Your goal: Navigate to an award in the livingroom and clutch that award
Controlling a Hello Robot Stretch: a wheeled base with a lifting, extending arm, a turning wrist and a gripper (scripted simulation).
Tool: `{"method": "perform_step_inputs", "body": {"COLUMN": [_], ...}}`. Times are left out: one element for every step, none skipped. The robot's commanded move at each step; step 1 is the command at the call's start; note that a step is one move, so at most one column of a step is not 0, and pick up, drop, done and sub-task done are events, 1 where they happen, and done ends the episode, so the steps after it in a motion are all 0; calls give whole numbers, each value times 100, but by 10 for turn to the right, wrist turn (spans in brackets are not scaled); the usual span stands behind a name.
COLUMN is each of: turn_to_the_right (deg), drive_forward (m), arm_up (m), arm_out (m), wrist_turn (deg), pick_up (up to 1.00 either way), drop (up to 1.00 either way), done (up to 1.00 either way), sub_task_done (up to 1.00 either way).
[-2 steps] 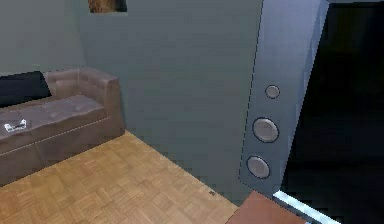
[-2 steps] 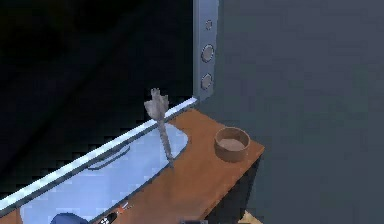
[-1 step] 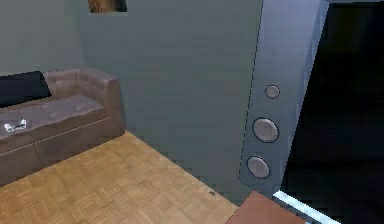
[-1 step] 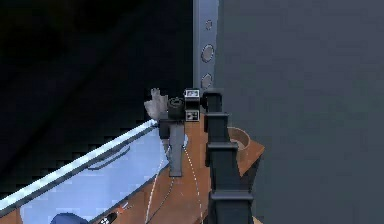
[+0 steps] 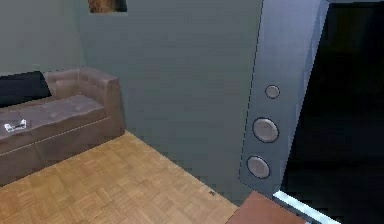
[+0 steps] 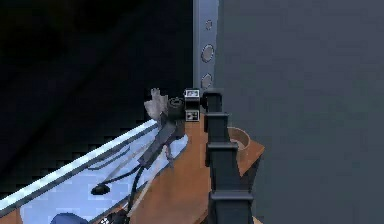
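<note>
Arm (image 6: 221, 160) rises lower centre of arm side view; jaws at its tip, left of centre, by brown surface (image 6: 185, 190); pale grey shape (image 6: 156, 99), possibly award, at jaws; cannot tell if held. Forward view: sofa (image 5: 60, 115) left, speaker (image 5: 266, 110) right.

— What's on the forward view's left?
— A brown leather sofa (image 5: 70, 110) stands on the wooden parquet floor (image 5: 130, 180) against the grey wall (image 5: 170, 80). A black cushion (image 5: 20, 88) and a small white object (image 5: 15, 126) lie on it.
— And right?
— A tall grey speaker panel with three round cones (image 5: 268, 110) stands between that wall and a dark TV screen.
— The arm side view?
— The dark square arm bar (image 6: 220, 160) lies over a brown wooden counter (image 6: 180, 190). The end effector (image 6: 158, 100) is left of the bar's far end, and the panel stands behind.
</note>
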Motion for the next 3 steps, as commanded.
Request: {"method": "perform_step_inputs", "body": {"turn_to_the_right": [0,0,0], "drive_forward": [0,0,0], "arm_up": [0,0,0], "arm_out": [0,0,0], "wrist_turn": [450,450,300], "pick_up": [0,0,0], "drop": [0,0,0], "done": [0,0,0], "sub_task_done": [0,0,0]}}
